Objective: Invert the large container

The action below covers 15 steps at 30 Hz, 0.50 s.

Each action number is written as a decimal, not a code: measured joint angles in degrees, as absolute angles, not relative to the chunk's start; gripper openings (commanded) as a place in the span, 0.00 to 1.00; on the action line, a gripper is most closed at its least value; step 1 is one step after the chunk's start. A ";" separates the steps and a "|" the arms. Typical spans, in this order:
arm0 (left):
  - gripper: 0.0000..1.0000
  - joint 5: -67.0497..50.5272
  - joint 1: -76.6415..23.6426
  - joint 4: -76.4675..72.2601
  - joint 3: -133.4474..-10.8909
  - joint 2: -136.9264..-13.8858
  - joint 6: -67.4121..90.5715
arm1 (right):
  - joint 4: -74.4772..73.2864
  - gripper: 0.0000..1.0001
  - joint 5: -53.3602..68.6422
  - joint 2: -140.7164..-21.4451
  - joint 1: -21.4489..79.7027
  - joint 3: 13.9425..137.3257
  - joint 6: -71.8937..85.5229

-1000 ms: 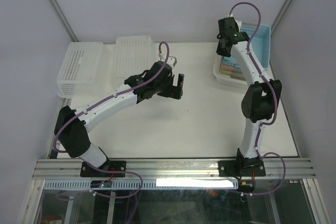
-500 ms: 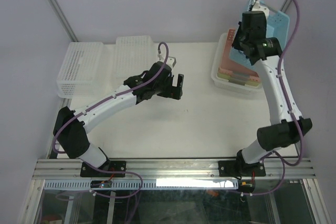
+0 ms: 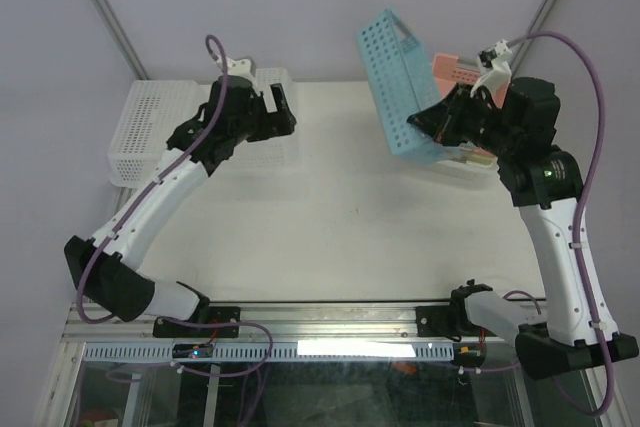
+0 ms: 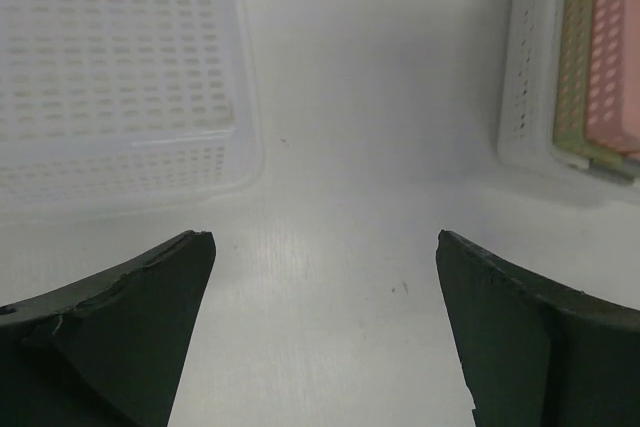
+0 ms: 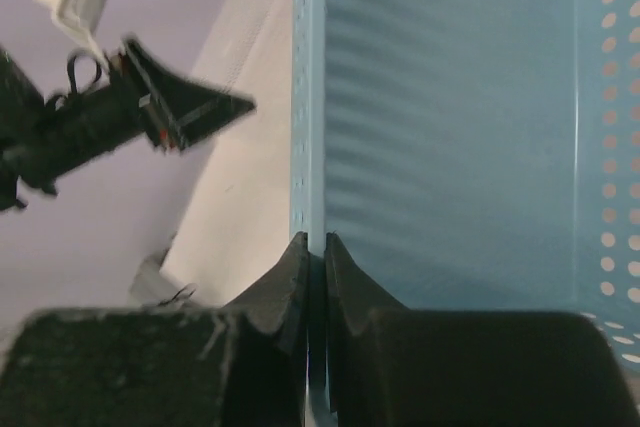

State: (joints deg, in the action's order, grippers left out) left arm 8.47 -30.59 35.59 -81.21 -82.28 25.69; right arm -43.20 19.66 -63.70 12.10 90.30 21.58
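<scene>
Far left, a white mesh basket [image 3: 150,132] is sitting at the edge of the worktop [image 3: 350,237]; not the one wanted. Just right of it another white mesh basket is lying flat on the worktop, its grid base showing to the wrist cam. Can't tell from here whether its mouth is facing up or down.

The L arm [image 3: 170,182] is hanging raised, close by it. L jaws are spread as wide as they go, holding nothing and touching nothing, w/ bare worktop showing btwn the tips. I'm reading this as the flip step: the R jaws are gripping the large blue container, so the flip has prob. begun. The next move, I'd say, is calling for the R arm to be bringing the container over the open worktop, then rolling the wrist over w/ enough height for the far edge to be swinging clear.

Over on the right, the R arm [image 3: 545,207] is holding the blue container [image 3: 400,87] up in the air, tipped on its side, well clear of the worktop. R jaws are nearly shut, pinching the thin blue wall edge-on. Below it a white tub [image 4: 525,67] is sitting near the right edge w/ a pink basket [image 4: 615,37] nested inside.
</scene>
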 measured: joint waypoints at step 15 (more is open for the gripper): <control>0.99 13.41 -28.01 35.42 -83.72 -71.11 30.81 | -3.03 0.00 34.28 -47.53 24.67 41.34 61.17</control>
